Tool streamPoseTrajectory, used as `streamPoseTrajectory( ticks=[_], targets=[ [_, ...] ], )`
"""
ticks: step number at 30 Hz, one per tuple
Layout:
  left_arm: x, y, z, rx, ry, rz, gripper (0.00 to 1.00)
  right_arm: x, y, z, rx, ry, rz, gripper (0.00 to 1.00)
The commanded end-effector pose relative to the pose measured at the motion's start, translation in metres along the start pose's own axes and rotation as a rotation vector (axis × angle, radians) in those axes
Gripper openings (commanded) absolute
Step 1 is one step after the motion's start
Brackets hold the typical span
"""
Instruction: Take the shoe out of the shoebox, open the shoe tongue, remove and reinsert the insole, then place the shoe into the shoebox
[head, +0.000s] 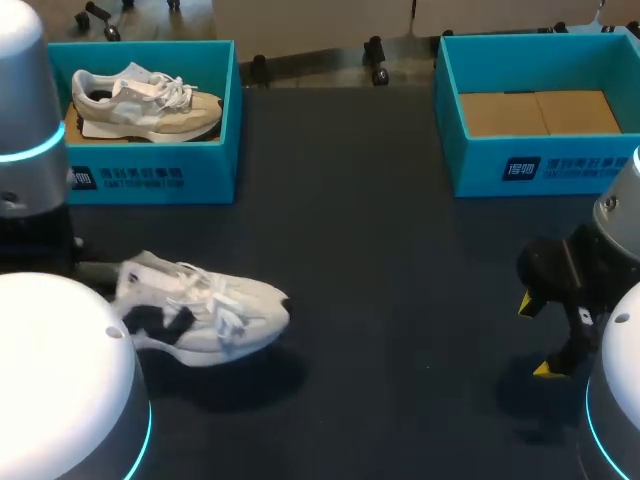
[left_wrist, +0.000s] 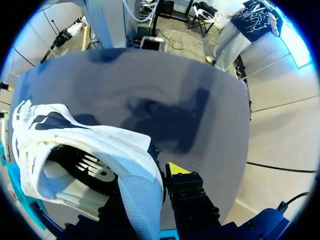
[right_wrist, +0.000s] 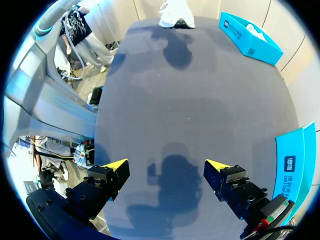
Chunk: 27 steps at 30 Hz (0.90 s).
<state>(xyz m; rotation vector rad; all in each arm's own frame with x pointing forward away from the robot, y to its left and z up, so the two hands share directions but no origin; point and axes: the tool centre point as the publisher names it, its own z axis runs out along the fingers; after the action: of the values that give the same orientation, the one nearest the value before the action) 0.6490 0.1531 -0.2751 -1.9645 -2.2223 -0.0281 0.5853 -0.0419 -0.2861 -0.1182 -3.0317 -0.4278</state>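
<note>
Your left gripper is clamped on the heel of the shoe. The heel rim runs down between its fingers, and one yellow tip shows against the outside. The other tip is buried behind the fabric, so you see the grip from one side only. In the head view that gripper is hidden behind your left arm, whose dome also covers part of the shoe's heel side. The shoe hangs low over the table, toe towards the middle, with its shadow beneath it.

Your right gripper is wide open and holds nothing; bare table lies between its tips. It sits near the right box, well apart from the shoe. In its own view only a cut-off wall of that box shows.

The left box holds a second shoe, sitting upright. From the right wrist both that box and the held shoe are too far off to make out in detail
</note>
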Motion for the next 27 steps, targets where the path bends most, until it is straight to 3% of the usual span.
streamPoseTrajectory(
  ticks=[1, 3, 9, 27],
  targets=[
    [-0.031, -0.016, 0.004, -0.018, 0.007, -0.015, 0.00, 0.000, 0.000, 0.001, 0.001, -0.001, -0.001, 1.00],
    [-0.041, -0.022, 0.005, 0.016, 0.014, -0.012, 0.00, 0.000, 0.000, 0.001, 0.001, -0.001, -0.001, 1.00],
    [-0.071, -0.033, 0.014, 0.018, 0.012, -0.033, 0.00, 0.000, 0.000, 0.001, 0.001, -0.001, -0.001, 1.00],
    [-0.157, -0.030, 0.046, 0.002, 0.004, -0.054, 0.00, 0.000, 0.000, 0.001, 0.001, -0.001, -0.001, 1.00]
  ],
)
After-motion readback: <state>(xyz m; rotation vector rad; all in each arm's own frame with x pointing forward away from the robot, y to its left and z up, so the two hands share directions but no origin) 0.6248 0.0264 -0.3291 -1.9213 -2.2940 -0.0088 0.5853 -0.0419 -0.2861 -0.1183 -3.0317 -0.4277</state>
